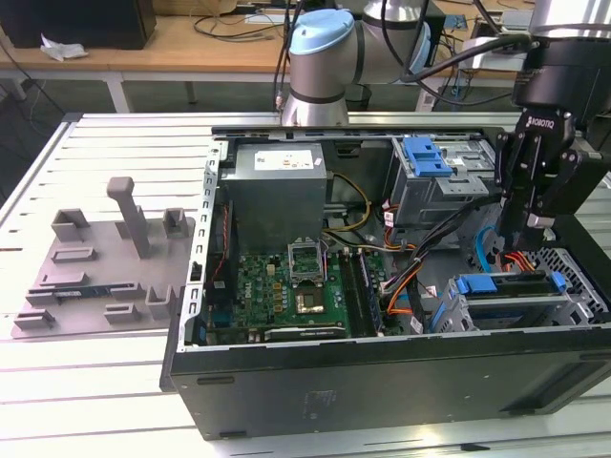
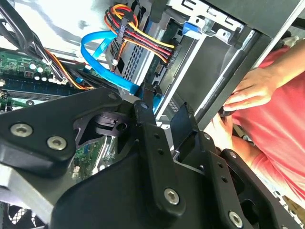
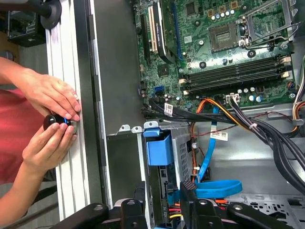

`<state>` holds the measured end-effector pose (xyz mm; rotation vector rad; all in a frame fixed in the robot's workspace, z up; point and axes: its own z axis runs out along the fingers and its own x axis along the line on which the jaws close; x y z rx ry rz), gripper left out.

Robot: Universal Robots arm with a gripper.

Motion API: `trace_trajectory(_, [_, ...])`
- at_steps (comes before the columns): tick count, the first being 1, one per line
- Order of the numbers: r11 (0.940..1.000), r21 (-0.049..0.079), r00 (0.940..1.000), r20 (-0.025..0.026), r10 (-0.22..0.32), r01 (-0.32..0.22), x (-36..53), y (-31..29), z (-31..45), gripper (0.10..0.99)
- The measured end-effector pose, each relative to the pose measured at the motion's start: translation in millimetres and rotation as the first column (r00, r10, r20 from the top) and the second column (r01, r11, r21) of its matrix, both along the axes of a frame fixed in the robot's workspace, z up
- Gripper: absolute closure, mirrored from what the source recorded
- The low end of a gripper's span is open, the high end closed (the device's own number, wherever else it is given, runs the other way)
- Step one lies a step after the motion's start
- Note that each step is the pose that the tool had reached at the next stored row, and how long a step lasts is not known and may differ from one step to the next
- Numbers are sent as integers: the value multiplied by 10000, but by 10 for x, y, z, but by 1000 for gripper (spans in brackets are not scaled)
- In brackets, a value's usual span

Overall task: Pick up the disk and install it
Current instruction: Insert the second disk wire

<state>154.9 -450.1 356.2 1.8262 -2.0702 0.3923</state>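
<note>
The disk point(image 1: 506, 284) sits in the drive cage at the front corner of the open computer case point(image 1: 382, 382), on the exterior view's right. Its blue rail runs along the top edge, and its blue tab point(image 3: 159, 148) sticks up in the first wrist view. My gripper point(image 1: 523, 234) hangs straight over that cage, pointing down. In both wrist views its black fingers point(image 3: 188, 191) stand apart on either side of the disk's edge, and I see no contact with it. The gripper point(image 2: 166, 107) is part shut.
Blue and coloured cables point(image 3: 209, 188) loop just beside the cage. A second cage with a blue cover point(image 1: 425, 157) stands further back, past the motherboard point(image 1: 286, 286). A person's hands point(image 3: 47, 114) hold a black knob beside the case. A grey fixture plate point(image 1: 95, 277) lies on the exterior view's left.
</note>
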Motion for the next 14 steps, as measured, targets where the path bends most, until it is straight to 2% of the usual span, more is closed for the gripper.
trace_trajectory(5, [10000,1,10000,22,0,0,0,6,-2,667])
trace_trajectory(11, [10000,3,10000,82,-1,1,0,10,-3,667])
trace_trajectory(14, [10000,3,10000,83,0,0,0,10,-10,667])
